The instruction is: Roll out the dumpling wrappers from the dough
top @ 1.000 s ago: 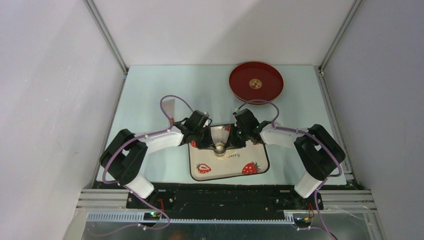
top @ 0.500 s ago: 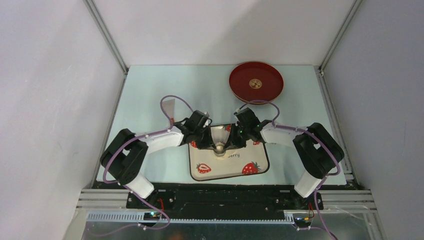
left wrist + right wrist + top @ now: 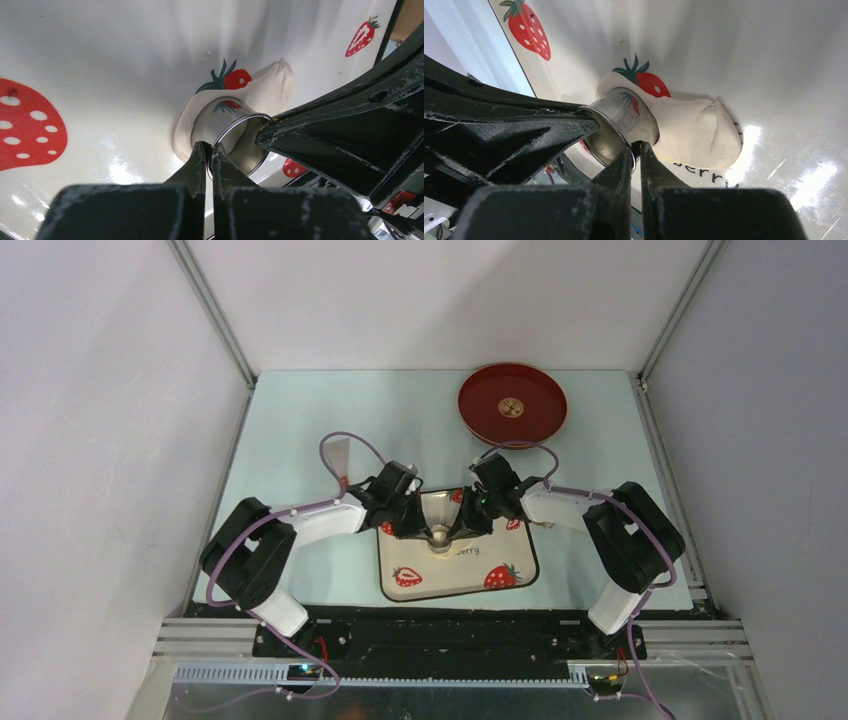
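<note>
A flattened cream-white dough sheet lies on the strawberry-patterned plate; it also shows in the left wrist view. A small steel ring cutter stands pressed into the dough; it shows in the left wrist view and from above. My left gripper is shut on the ring's rim from the left. My right gripper is shut on the rim from the right. Both meet over the plate. No cut wrapper disc is in view.
A red round tray with a gold emblem sits at the back right of the table. The plate's near half holds two strawberry prints. Both arms' cables arch behind the wrists.
</note>
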Motion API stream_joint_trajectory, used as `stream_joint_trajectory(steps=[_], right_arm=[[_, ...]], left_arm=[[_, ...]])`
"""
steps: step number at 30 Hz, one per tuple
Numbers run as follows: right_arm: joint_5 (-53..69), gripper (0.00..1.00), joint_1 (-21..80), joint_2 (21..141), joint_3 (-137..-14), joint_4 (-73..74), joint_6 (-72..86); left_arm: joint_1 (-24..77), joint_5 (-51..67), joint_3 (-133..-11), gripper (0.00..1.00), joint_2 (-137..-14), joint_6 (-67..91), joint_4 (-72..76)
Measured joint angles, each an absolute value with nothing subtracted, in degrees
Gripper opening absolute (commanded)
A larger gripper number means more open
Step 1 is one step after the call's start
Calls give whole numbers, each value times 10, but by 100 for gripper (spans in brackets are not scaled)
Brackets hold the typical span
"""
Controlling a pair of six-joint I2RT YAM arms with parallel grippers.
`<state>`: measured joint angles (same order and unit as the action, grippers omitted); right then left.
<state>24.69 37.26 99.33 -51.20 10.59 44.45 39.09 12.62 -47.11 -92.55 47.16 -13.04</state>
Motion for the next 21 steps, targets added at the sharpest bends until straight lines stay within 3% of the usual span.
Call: stream_joint_trajectory(steps=[21], right_arm=[[233,0,377,981,-515,115,445]], left_arm=[[370,167,-437,0,-915,476,-80]])
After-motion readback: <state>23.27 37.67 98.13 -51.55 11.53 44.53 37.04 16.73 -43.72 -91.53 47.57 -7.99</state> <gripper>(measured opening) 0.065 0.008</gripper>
